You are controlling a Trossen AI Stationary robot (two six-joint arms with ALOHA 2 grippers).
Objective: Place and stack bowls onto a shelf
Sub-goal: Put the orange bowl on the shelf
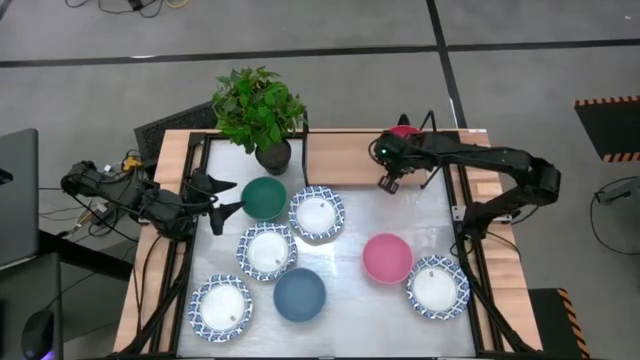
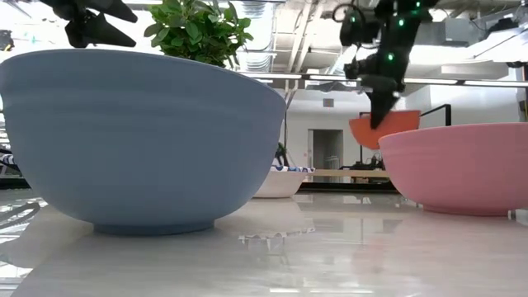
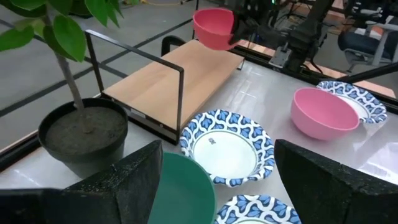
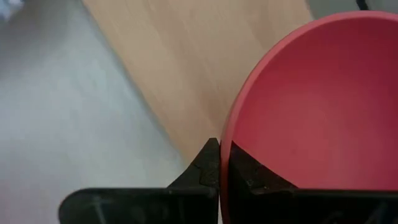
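Observation:
My right gripper point(image 1: 398, 140) is shut on a pink bowl point(image 3: 213, 28), which it holds above the far right part of the light wooden shelf point(image 1: 345, 160). My left gripper point(image 1: 225, 195) is open and empty at the table's left, next to the dark green bowl point(image 1: 264, 197); its fingers stand apart over that bowl's rim point(image 3: 183, 193). On the metal tabletop rest several white bowls with blue rims point(image 1: 317, 212), a slate blue bowl point(image 1: 299, 295) and a second pink bowl point(image 1: 387, 257). My right gripper pinches the pink bowl's rim point(image 4: 227, 140) between its two fingers, one finger inside the bowl and one outside. The fingers point down from above point(image 2: 378, 115). The bowl hangs mouth up, clear of the shelf board point(image 4: 186, 62).
A potted plant point(image 1: 272, 155) stands at the shelf's left end, close to my left gripper. The shelf's thin black legs point(image 3: 181, 93) rise at its corners. The shelf board beside the held bowl is bare point(image 3: 180, 74).

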